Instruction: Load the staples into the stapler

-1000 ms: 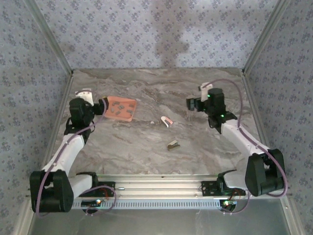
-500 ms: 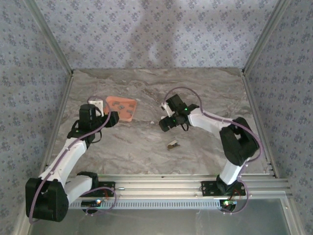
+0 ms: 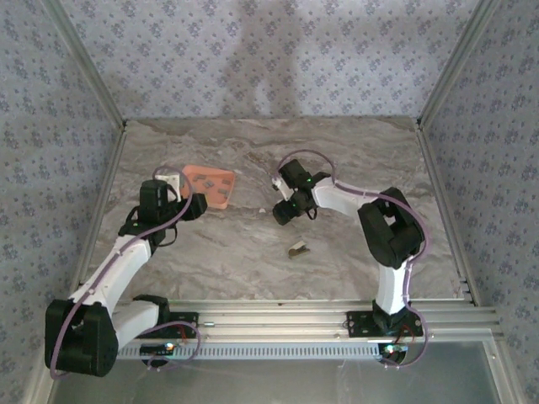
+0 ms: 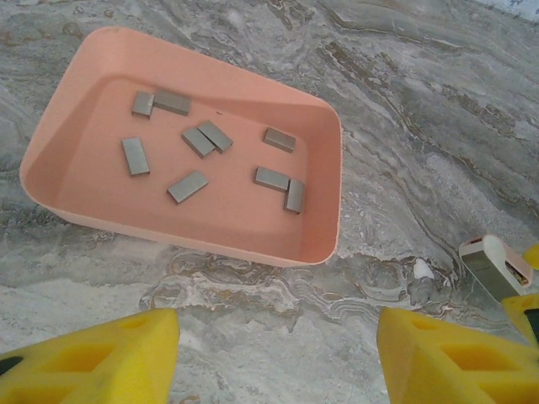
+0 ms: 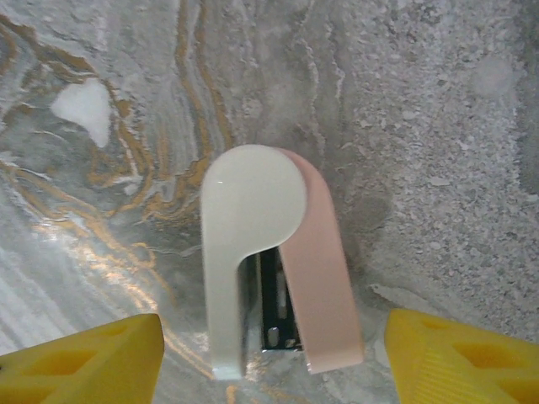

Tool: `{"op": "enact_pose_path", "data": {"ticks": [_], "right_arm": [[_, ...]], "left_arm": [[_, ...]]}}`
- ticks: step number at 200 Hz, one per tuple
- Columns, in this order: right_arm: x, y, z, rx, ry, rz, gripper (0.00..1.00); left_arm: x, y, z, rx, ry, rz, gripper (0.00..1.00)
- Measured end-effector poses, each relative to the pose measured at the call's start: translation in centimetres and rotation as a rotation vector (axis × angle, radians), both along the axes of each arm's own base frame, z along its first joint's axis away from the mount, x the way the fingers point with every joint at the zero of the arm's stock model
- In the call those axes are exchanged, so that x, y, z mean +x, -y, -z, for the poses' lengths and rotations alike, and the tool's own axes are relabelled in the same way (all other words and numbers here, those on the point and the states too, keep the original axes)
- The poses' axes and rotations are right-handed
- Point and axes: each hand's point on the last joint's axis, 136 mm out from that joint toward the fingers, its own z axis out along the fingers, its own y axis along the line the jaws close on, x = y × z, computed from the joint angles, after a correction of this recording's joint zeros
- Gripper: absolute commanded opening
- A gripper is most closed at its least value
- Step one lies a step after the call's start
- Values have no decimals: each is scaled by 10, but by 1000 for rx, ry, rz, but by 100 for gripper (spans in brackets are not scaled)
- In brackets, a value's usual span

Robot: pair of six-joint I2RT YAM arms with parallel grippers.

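Note:
The salmon-orange tray [image 4: 324,181] holds several dark grey staples [image 4: 187,186] scattered flat on its floor. My left gripper [image 4: 276,337] is open just short of the tray's near rim, over bare table; it sits beside the tray [image 3: 209,183] in the top view, left gripper [image 3: 195,206]. The stapler [image 5: 278,278] lies on the marble with its white and pink halves spread, a metallic channel between them. My right gripper [image 5: 274,341] is open, its yellow fingers flanking the stapler's free ends without touching. From above, the right gripper [image 3: 285,215] covers the stapler.
A small brownish-grey piece [image 3: 297,249] lies on the marble table [image 3: 253,252], nearer to me than the right gripper. Patterned walls enclose the table on three sides. The right arm's cable [image 3: 307,156] loops above it.
The right arm swung in from the right side of the table to the stapler at the centre. The left gripper shifted from the tray's left side to its near edge.

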Motion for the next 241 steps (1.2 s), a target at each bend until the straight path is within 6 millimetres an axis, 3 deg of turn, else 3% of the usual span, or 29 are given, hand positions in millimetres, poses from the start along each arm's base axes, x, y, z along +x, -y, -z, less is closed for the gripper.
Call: {"op": "enact_pose_path", "data": {"ticks": [115, 188, 214, 241], "right_arm": [[6, 5, 12, -15, -5, -9, 52], [15, 3, 11, -38, 81, -63, 35], [13, -1, 4, -20, 128, -96, 34], [8, -16, -21, 25, 248, -185, 33]], "left_arm": [[1, 1, 1, -6, 0, -2, 63], [-1, 3, -4, -16, 12, 9, 62], [-3, 11, -4, -53, 7, 46, 63], [-7, 26, -2, -132, -5, 106, 62]]}}
